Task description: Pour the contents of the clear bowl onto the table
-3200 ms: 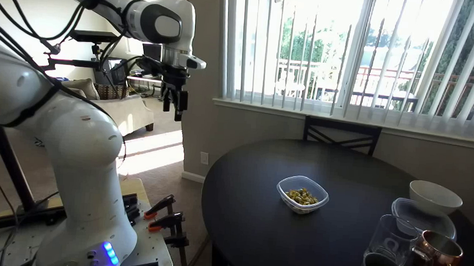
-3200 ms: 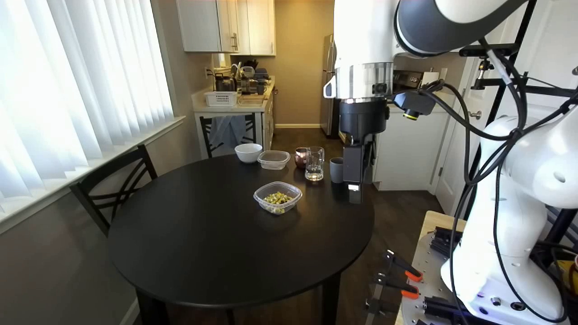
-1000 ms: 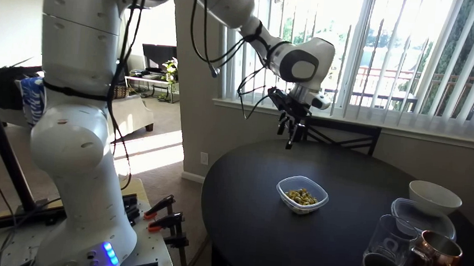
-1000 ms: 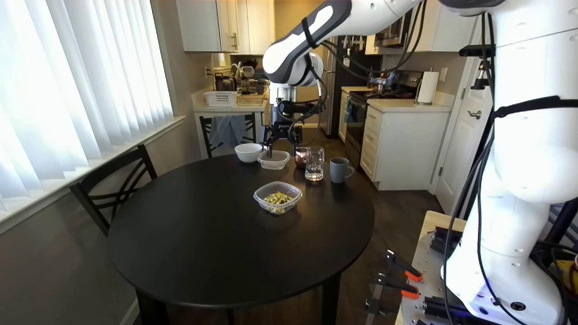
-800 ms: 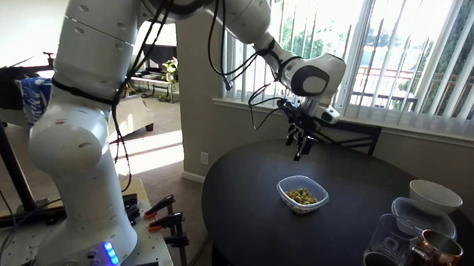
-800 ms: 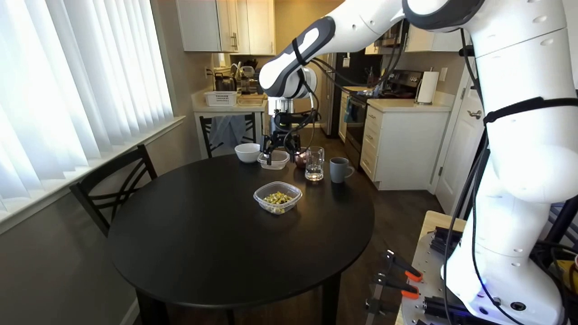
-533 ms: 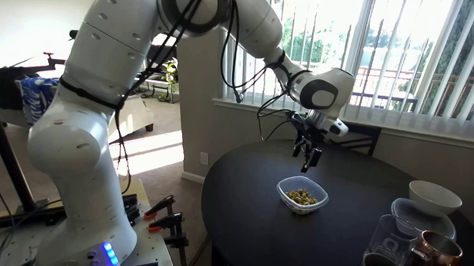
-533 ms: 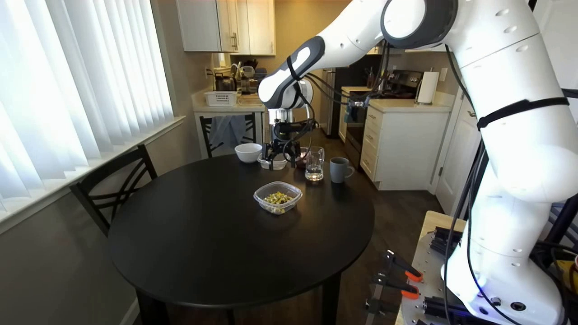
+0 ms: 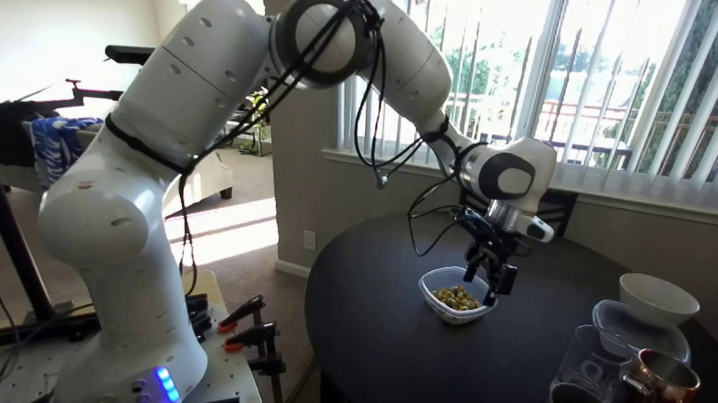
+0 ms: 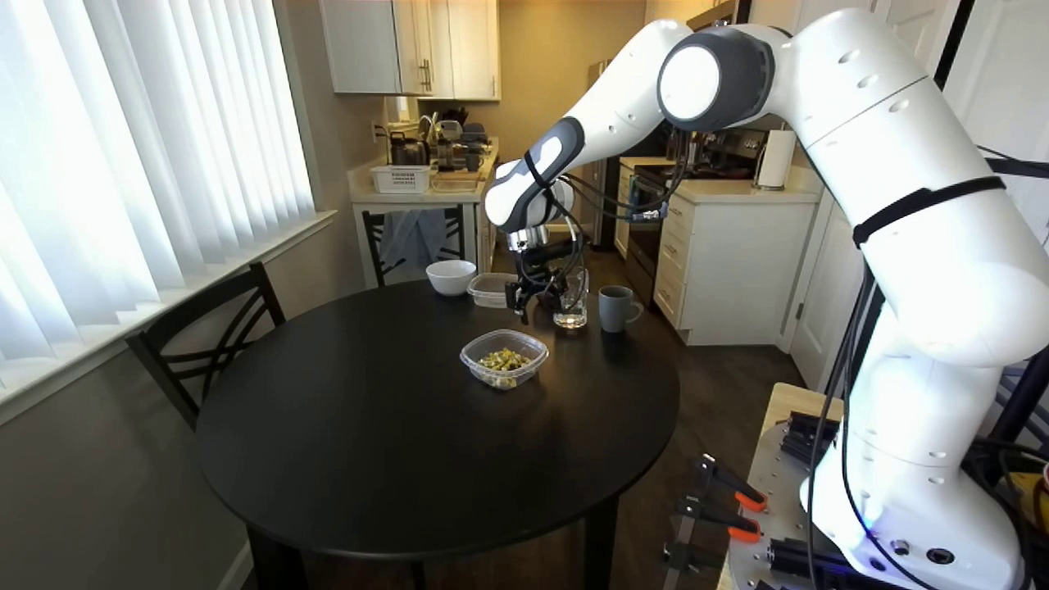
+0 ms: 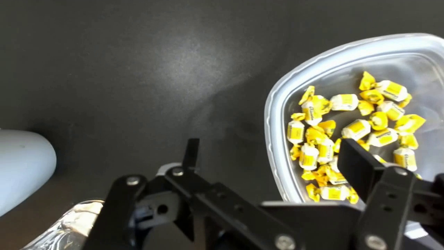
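Across the wrist view's lower half, my gripper (image 11: 269,147) hangs spread and unladen; pinching the clear bowl (image 11: 275,114) off-centre could twist it, spilling candies (image 11: 356,130) early.

The round black table (image 10: 369,459) carries an upright clear bowl (image 10: 506,340). Apart from it, near the edge, stand a white bowl (image 10: 451,279), plastic tub (image 10: 486,295), copper mug (image 9: 673,384), glass mug (image 9: 592,360) and gray mug (image 10: 615,310).
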